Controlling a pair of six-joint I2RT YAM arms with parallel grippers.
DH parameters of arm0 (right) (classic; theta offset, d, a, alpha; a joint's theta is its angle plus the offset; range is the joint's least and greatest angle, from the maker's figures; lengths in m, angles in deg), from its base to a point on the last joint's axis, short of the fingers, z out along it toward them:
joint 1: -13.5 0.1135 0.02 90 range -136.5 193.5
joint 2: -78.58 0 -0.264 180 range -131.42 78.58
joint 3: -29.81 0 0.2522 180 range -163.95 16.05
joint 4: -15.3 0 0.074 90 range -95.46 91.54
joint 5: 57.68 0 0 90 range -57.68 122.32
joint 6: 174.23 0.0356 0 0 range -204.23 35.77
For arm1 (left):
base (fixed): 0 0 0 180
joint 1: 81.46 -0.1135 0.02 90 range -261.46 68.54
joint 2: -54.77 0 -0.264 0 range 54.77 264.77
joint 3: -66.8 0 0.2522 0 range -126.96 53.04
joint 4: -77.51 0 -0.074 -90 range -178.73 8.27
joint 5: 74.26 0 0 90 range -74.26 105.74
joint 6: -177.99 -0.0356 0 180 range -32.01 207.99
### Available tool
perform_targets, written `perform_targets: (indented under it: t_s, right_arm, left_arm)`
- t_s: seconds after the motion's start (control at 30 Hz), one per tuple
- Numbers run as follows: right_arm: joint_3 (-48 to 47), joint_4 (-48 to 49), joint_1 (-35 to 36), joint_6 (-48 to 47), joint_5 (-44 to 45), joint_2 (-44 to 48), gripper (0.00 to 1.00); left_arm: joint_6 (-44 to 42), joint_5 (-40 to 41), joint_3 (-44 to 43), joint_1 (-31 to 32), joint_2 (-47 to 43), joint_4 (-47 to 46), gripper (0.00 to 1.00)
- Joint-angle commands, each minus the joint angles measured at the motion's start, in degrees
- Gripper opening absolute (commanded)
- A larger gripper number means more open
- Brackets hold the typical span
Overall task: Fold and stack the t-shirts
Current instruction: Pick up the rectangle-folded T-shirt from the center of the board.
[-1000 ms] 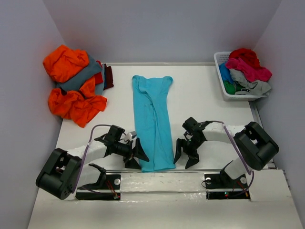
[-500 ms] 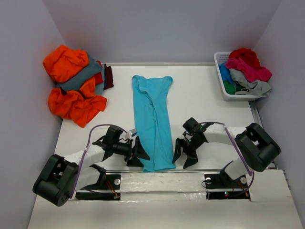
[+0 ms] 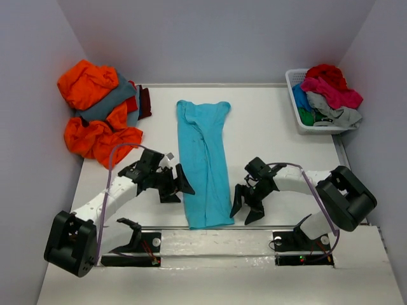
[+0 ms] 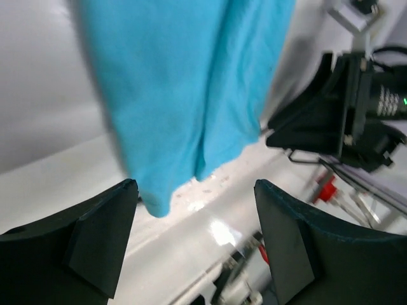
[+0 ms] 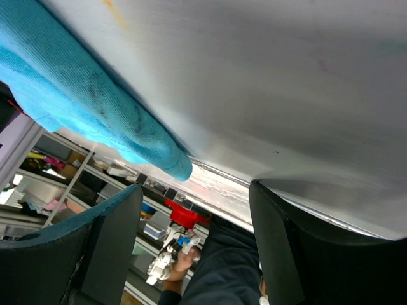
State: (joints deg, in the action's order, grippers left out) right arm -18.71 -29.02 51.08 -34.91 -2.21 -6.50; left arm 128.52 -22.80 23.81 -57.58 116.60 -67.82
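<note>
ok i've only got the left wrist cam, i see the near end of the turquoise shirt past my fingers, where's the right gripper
Observer: The right gripper is open and empty beside the near right corner of the turquoise shirt.
Operator: and how's the rest of it lying
Observer: As a long narrow strip running straight away from the arms, most of the way up the table.
Operator: other shirts out
Observer: A crumpled pile, mostly orange, at the far left.

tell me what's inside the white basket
Crumpled shirts heaped above the basket rim: red shirt on top, then pink shirt, light grey shirt, blue cloth, green cloth. Anything deeper is covered.
</note>
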Motion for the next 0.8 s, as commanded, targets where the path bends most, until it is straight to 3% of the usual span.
perform_targets:
  t_s: [0.0,0.2,0.77]
  right_arm:
    - [-0.21,-0.72,0.56,-2.38,9.29,-1.40,0.74]
    - [-2.41,-2.56,0.56,-2.91,11.31,-1.32,0.74]
    - [-3.73,2.88,0.56,-3.62,7.63,-7.38,0.74]
  left_arm:
    - [-6.08,20.50,-5.57,-0.32,3.03,15.56,0.85]
    - [0.05,25.53,-2.85,2.83,1.99,15.75,0.85]
    - [6.13,24.48,3.04,10.39,7.69,7.05,0.85]
